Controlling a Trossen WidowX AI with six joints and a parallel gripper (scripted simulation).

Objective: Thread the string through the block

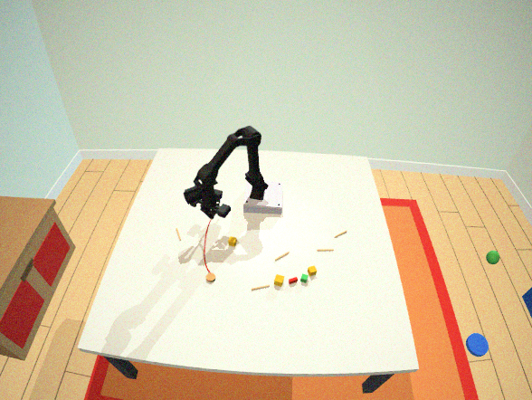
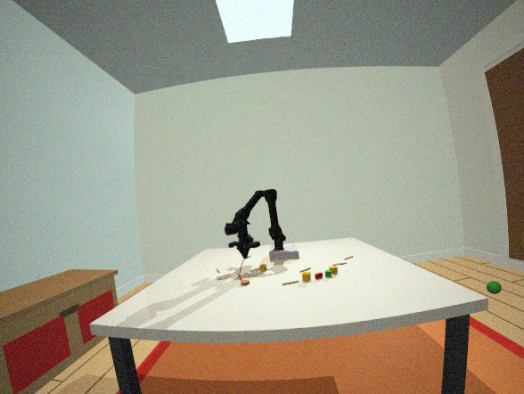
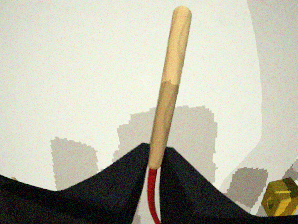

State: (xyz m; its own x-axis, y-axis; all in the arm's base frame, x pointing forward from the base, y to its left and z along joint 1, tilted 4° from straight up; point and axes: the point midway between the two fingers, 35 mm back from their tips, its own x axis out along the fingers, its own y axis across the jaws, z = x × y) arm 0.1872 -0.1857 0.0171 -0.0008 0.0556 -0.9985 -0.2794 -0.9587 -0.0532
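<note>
My gripper is shut on the light wooden stick at its string end, a little above the table. The stick's free end points up in the wrist view, leaning slightly right. The red string runs in a curve from between the fingertips down to the round wooden button. A yellow block stands on the table to the right of the string. It has a darker recess in the wrist view; whether this is the hole I cannot tell.
On the table to the right lie two yellow blocks, a red piece, a green cube and several loose sticks. Another loose stick lies left of the gripper. The arm's base is behind.
</note>
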